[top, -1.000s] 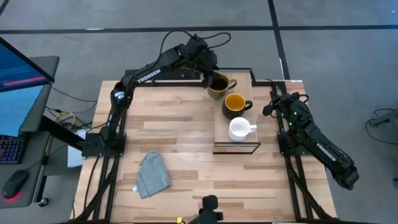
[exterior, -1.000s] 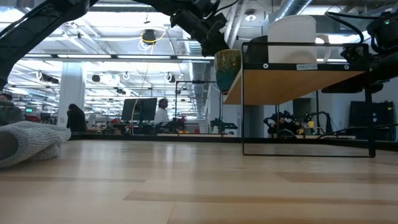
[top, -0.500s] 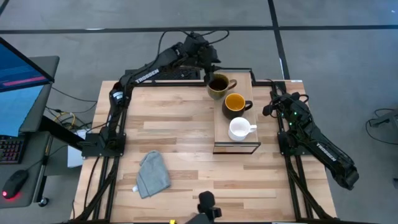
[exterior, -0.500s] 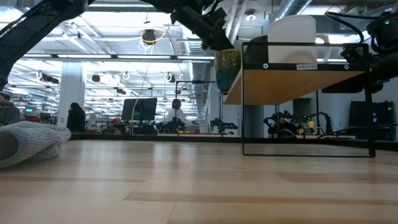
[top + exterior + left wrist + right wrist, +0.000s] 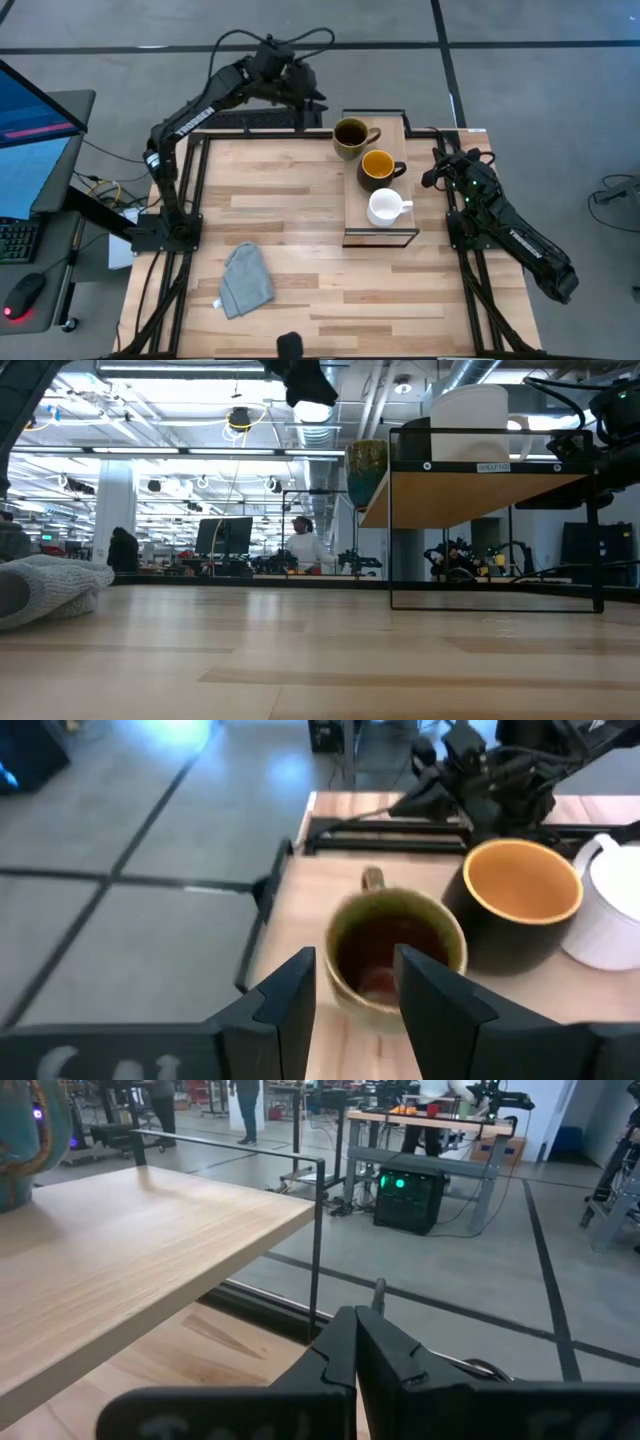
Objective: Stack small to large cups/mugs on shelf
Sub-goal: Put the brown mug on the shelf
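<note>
High view: olive mug (image 5: 350, 136) seemingly clear of left end effector (image 5: 306, 97)

Shelf (image 5: 352, 200) full, tabletop (image 5: 280, 210) mostly open

You have three mugs crowding the shelf: olive (image 5: 350, 137), dark (image 5: 377, 167), white (image 5: 384, 207), near touching; a cloth (image 5: 246, 280) blocks the near-left tabletop; the middle lies free.

A crumpled grey cloth (image 5: 245, 280) lies on the wooden surface (image 5: 280, 215) near its front left corner. Beside the surface sit a blue-lit monitor (image 5: 30, 120), a keyboard (image 5: 12, 240) and a mouse (image 5: 22, 296). A person (image 5: 303, 546) stands far behind in the room
</note>
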